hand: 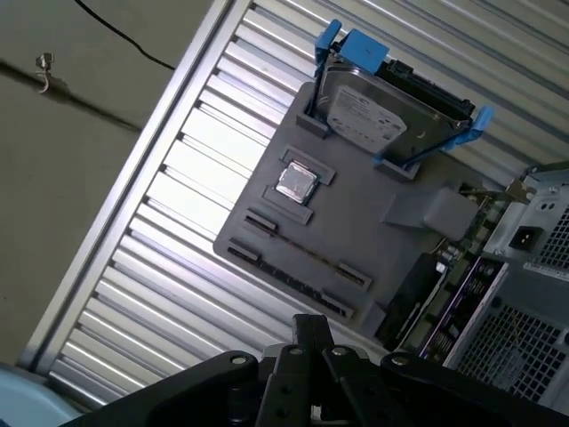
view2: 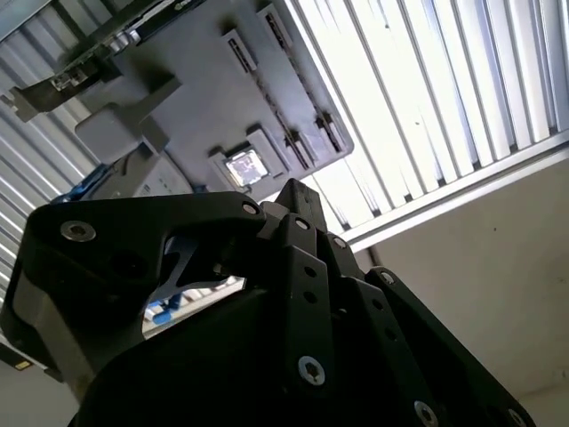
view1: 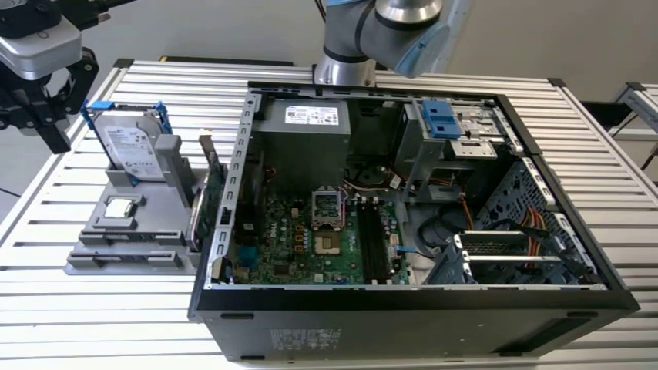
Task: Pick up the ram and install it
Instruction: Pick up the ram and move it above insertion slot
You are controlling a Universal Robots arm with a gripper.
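The ram [hand: 307, 255] is a thin dark strip standing edge-on in a slot of the grey fixture [hand: 356, 231], between the small slot blocks below the silver chip [hand: 296, 182]. My black gripper [view1: 31, 127] hangs high at the exterior view's left, over the table's edge and well apart from the fixture [view1: 154, 254]. Its fingers look closed with nothing between them. The gripper's black body [view2: 267, 329] fills the near part of the second wrist view, and it also shows in the first wrist view [hand: 311, 382].
A hard drive [view1: 134, 150] in blue brackets stands at the back of the fixture. An upright green board [view1: 211, 202] sits between the fixture and the open computer case [view1: 411, 304]. The motherboard [view1: 308, 239] lies inside the case. The arm's base [view1: 344, 69] stands behind it.
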